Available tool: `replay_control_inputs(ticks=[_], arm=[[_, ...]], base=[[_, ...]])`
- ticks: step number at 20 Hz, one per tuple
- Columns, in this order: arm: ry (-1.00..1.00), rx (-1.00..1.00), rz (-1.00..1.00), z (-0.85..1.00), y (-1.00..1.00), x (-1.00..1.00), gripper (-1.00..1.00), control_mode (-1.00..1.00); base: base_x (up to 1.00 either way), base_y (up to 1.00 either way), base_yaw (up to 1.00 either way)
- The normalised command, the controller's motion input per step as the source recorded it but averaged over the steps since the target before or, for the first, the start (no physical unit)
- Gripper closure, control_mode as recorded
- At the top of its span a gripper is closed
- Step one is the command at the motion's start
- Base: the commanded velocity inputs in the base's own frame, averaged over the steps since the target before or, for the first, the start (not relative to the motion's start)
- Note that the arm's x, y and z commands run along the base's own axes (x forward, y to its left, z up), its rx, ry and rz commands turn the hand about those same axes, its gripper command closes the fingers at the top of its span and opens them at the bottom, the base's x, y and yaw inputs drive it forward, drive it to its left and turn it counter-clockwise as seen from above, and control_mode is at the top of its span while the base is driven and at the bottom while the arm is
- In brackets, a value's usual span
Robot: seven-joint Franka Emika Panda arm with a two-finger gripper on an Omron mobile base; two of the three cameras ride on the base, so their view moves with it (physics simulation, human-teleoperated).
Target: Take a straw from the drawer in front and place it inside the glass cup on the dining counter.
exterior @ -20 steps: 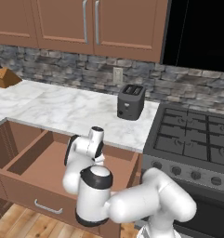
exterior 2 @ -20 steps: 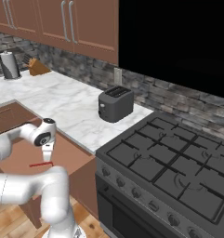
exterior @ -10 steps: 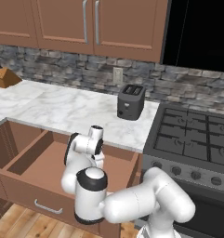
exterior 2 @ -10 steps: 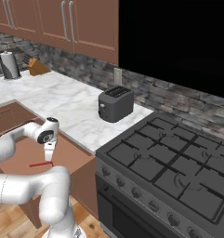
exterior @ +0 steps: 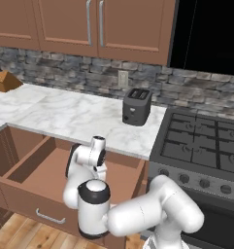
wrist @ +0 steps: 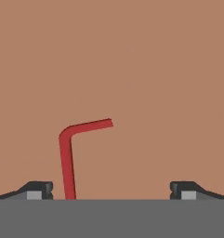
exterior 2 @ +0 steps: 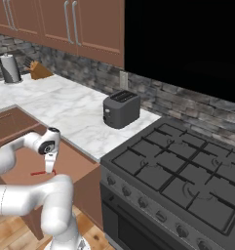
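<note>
low in the hand view, the gripper [wrist: 111, 190] gapes wide over the drawer [wrist: 132, 69], straw [wrist: 67, 158] between its tips, untouched.

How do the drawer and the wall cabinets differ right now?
The drawer is pulled open, showing its floor; the wall cabinets have their doors shut. The drawer carries a horizontal silver bar handle; the wall cabinets have vertical ones. The drawer sits below the marble worktop, the wall cabinets above it. Both are brown wood.
</note>
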Motion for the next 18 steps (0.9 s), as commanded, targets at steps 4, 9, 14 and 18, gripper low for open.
replay_control_inputs(ticks=[4, 9, 14, 18], arm=[[-0.05, 0.0, 0.0, -0.12, 0.04, 0.0, -1.0, -1.0], [-0.05, 0.0, 0.0, -0.1, 0.04, 0.03, -1.0, -1.0], [0.0, 0.0, 0.01, -0.12, 0.08, 0.13, -1.0, -1.0], [0.0, 0.0, 0.01, -0.15, 0.07, 0.27, -1.0, -1.0]], base=[[0.0, 0.0, 0.0], [0.0, 0.0, 0.0], [0.0, 0.0, 0.0], [0.0, 0.0, 0.0]])
